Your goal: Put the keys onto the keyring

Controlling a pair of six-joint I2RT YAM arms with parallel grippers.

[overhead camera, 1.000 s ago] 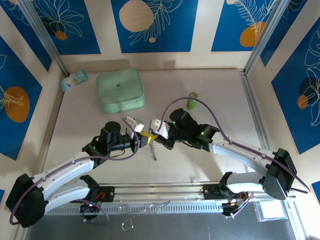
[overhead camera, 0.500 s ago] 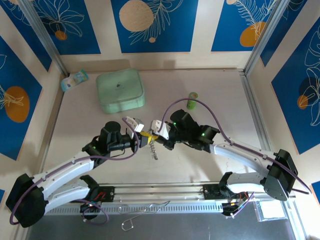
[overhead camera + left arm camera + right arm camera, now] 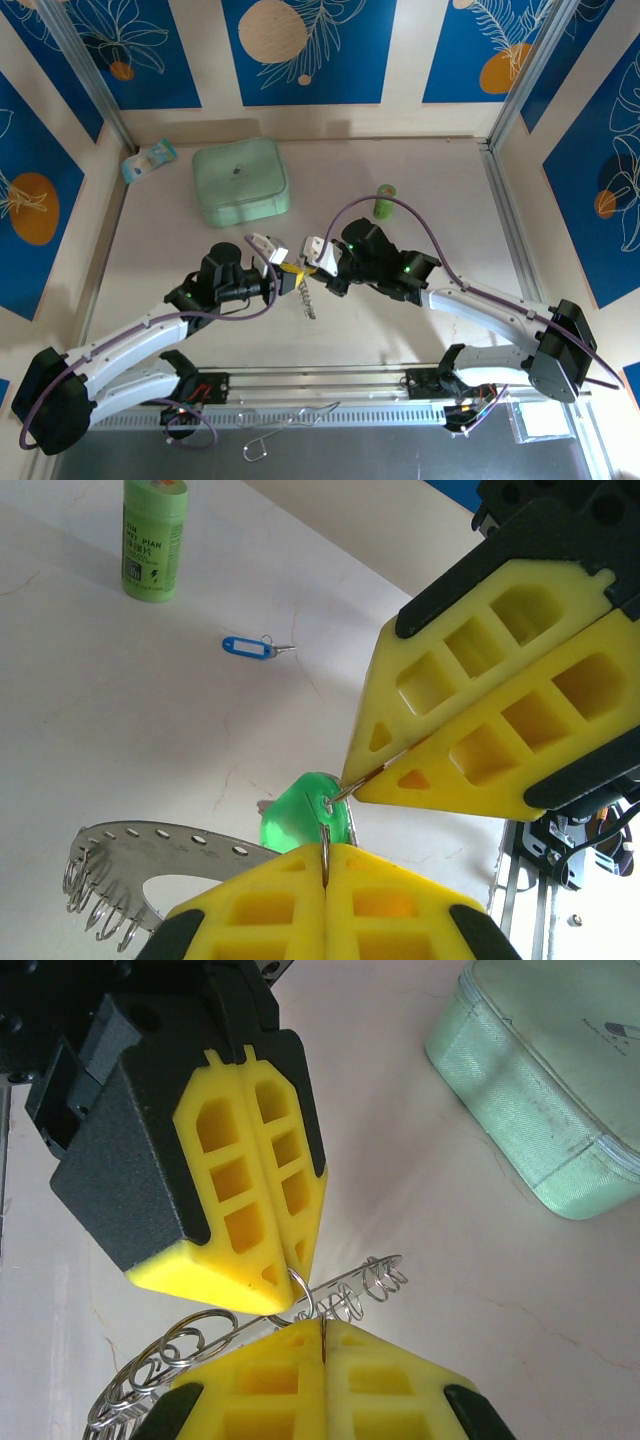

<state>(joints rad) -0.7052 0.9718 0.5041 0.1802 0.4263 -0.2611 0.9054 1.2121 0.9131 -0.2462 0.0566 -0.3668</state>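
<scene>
One blue key (image 3: 248, 647), one green key (image 3: 300, 820), one keyring (image 3: 160, 838).

Top camera looks down; both close wrist cameras share the meeting fingers (image 3: 480, 710).

My white arms (image 3: 130, 345) carry black joints, purple cables (image 3: 400, 205), green status lights (image 3: 403, 268) and yellow honeycombed finger pads (image 3: 250, 1190).

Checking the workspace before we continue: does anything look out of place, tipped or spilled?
The small blue-headed key lies alone on the pale table, apart from the left gripper and right gripper, which meet at the green-headed key. Nothing looks spilled; the green cylinder stands upright.
</scene>
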